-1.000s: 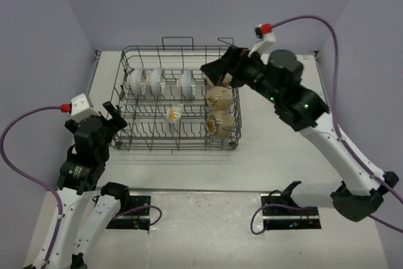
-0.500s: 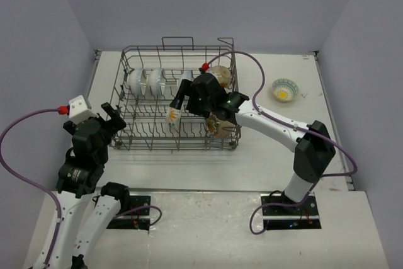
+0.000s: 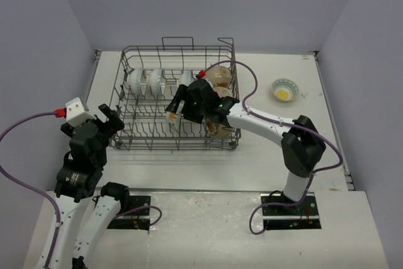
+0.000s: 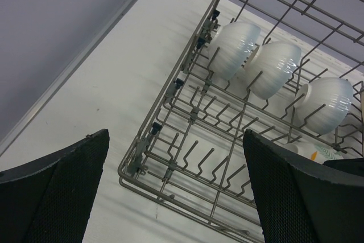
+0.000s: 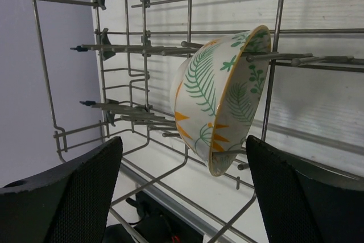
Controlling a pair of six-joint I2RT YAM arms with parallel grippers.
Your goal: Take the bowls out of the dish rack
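Unloading looks barely begun. One bowl (image 3: 284,89) with a yellow centre sits out on the worktop (image 3: 264,149), near the right edge toward the far corner and well apart from the rack (image 3: 145,138). Everything else is in the rack, which stands at the far middle of the worktop, a little to the left.

Left to do:
- Three white bowls (image 4: 273,68) stand on edge in a row along the rack's far left side.
- A tan bowl (image 3: 218,75) sits at its far right corner.
- A second tan bowl (image 3: 218,129) is at the near right corner, partly hidden by the right arm.
- A floral bowl (image 5: 222,98) leans upright among the tines near the rack's middle.

The right gripper (image 3: 178,106) reaches into the rack with its jaws wide, one on each side of the floral bowl. It holds nothing yet, so I judge this bowl to be the one in hand.

The left gripper (image 3: 111,118) hangs fully spread and empty just beside the rack's near left corner.

The worktop is plain white and matte with a low rail along its sides. Bare lilac walls (image 3: 201,4) close it in on the left, right and far sides.
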